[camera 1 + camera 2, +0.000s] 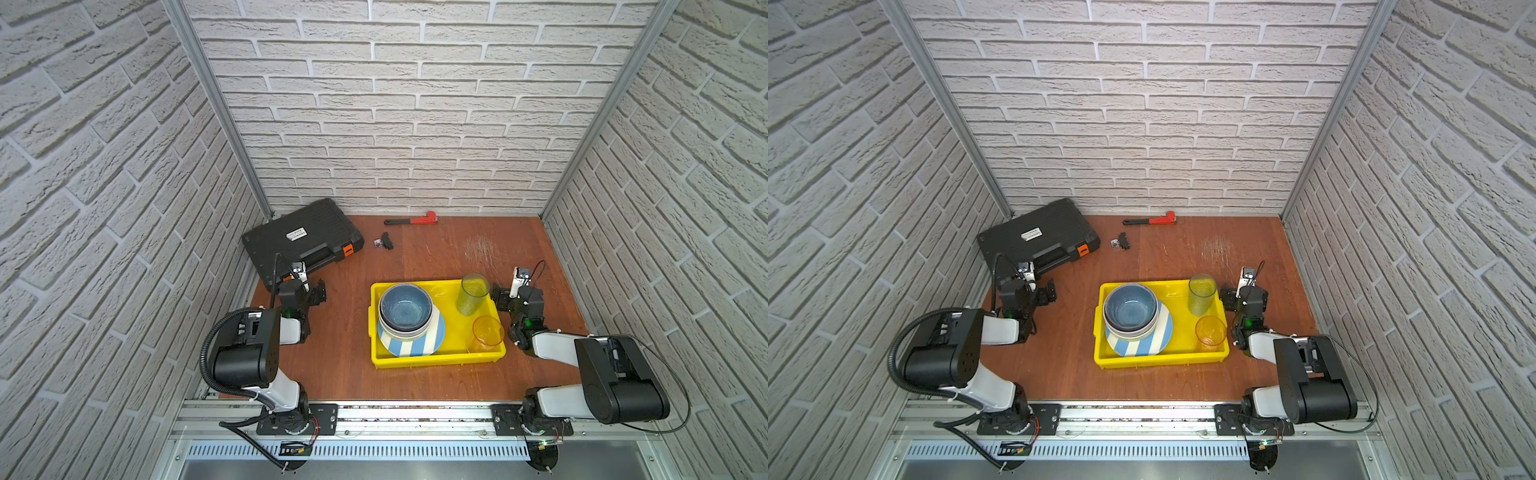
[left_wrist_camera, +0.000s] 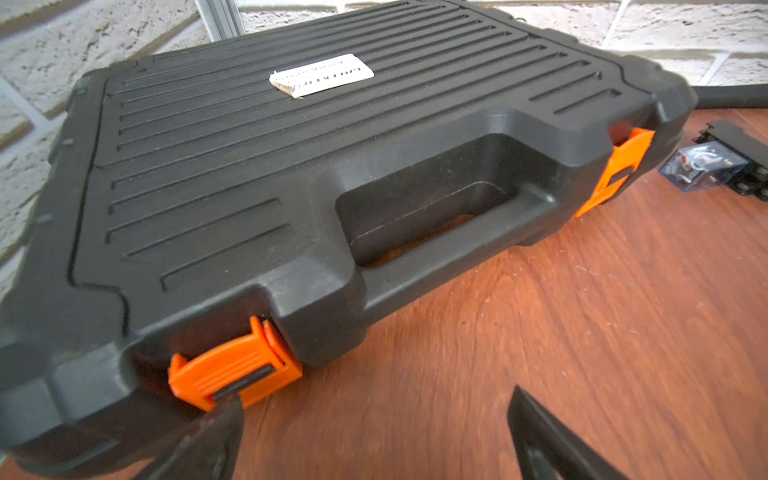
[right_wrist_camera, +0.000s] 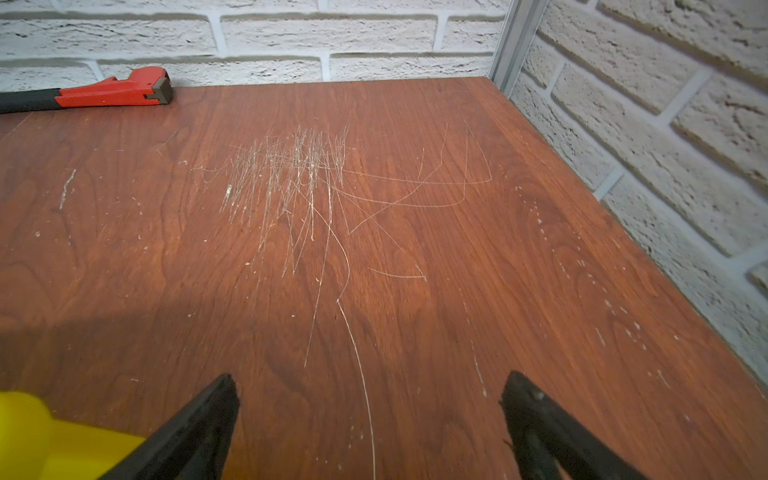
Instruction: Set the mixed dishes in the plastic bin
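Dishes [image 1: 405, 309] sit inside yellow bin [image 1: 436, 360]; left gripper [image 2: 374, 399], right gripper [image 3: 370, 376] flank it, jaws spread, empty.

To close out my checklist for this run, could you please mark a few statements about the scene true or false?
The blue bowl tops the stack in the yellow bin. True.
The red pipe wrench lies in the bin. False: it lies on the table, well behind the bin.
The left gripper and right gripper are open, holding nothing. True.
The orange tumbler stands outside the bin. False: it is inside it.
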